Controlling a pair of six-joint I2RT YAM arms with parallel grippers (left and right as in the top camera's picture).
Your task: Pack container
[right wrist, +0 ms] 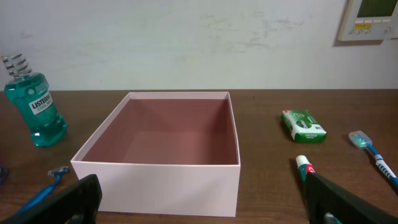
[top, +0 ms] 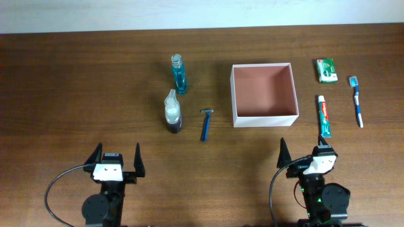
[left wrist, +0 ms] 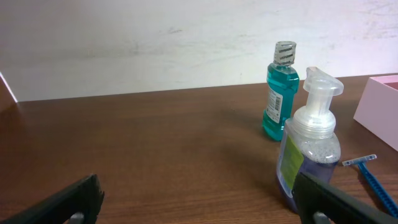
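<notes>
The container (top: 265, 120), a square white box with a pinkish-brown inside, stands empty right of centre; it also shows in the right wrist view (right wrist: 155, 186). Left of it stand a teal mouthwash bottle (top: 179, 74), a pump bottle (top: 173, 112) and a blue razor (top: 206, 124). Right of it lie a green packet (top: 326, 70), a toothpaste tube (top: 324, 116) and a blue toothbrush (top: 356, 101). My left gripper (top: 117, 154) is open and empty at the front left, below the pump bottle (left wrist: 311, 149). My right gripper (top: 304, 154) is open and empty in front of the container.
The dark wooden table ends at a white wall at the back. In the left wrist view the mouthwash bottle (left wrist: 280, 93) stands behind the pump bottle and the razor (left wrist: 373, 180) lies to the right. The toothpaste tube (right wrist: 303, 165) lies beside my right finger.
</notes>
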